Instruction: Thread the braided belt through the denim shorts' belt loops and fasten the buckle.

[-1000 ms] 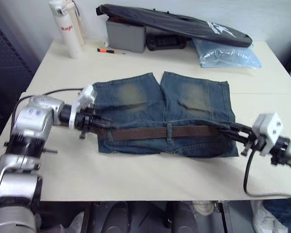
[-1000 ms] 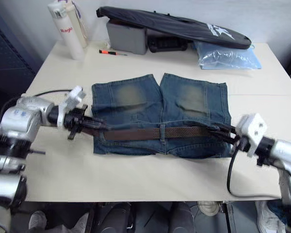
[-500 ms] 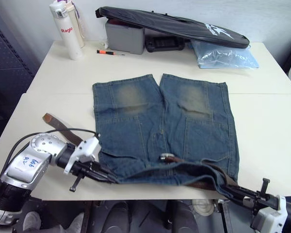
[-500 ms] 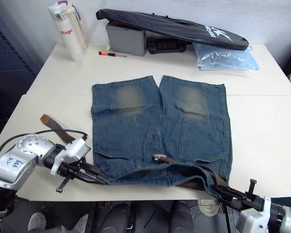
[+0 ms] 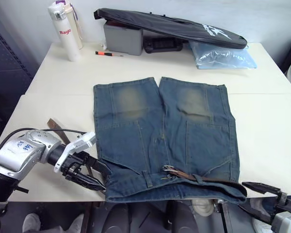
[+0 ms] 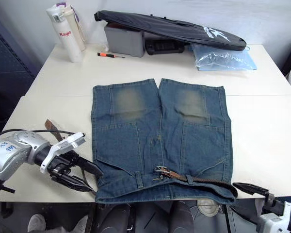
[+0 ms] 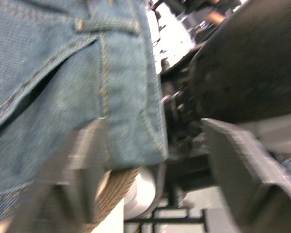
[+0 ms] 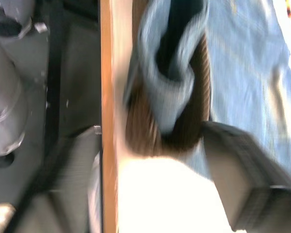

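The denim shorts (image 5: 160, 131) lie flat, legs pointing away and the waistband at the table's near edge. The braided belt (image 5: 211, 179) runs along the right half of the waistband, and the silver buckle (image 5: 169, 170) lies near the middle. A belt loop (image 5: 149, 178) stands just left of the buckle. A further brown strap end (image 5: 55, 126) shows behind my left arm. My left gripper (image 5: 105, 178) is open at the waistband's left corner, with that denim corner (image 7: 131, 111) between its fingers (image 7: 87, 165). My right gripper (image 5: 243, 195) is open just off the waistband's right end.
Along the far edge stand a white bottle (image 5: 65, 29), a grey box (image 5: 122, 38) under a long black bag (image 5: 169, 26), a black device (image 5: 162, 44) and a pale blue plastic bag (image 5: 223, 53). An orange pen (image 5: 106, 52) lies near the box. The table edge (image 8: 106, 97) runs close beside my right gripper.
Both grippers were shut on the waistband's ends and drew the shorts out flat toward the near edge. Both have since opened and let go.
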